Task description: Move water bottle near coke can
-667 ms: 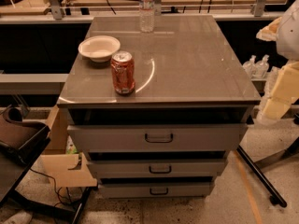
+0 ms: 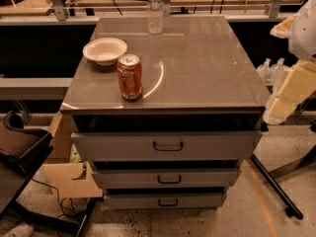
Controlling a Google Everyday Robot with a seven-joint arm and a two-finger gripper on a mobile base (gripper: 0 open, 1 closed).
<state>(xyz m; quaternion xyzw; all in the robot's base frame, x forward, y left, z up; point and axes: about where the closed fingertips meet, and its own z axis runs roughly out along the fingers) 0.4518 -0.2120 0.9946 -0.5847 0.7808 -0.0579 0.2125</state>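
Observation:
The water bottle [image 2: 155,9] is clear plastic with a pale label band and stands upright at the far edge of the grey cabinet top [image 2: 207,68]. The coke can [image 2: 130,77] is red-orange with a silver top and stands upright near the front left of the same top. The two are well apart, the bottle behind and slightly right of the can. My gripper [image 2: 274,113] is at the lower end of the cream-coloured arm at the right edge, beside the cabinet's right side, higher than its top and far from both things. It holds nothing that shows.
A white bowl [image 2: 104,50] sits just behind and left of the can. The cabinet has three drawers [image 2: 168,145], slightly pulled out. Small pale bottles [image 2: 271,69] stand to the right beyond the cabinet. A dark chair [image 2: 19,147] and cardboard [image 2: 69,179] are lower left.

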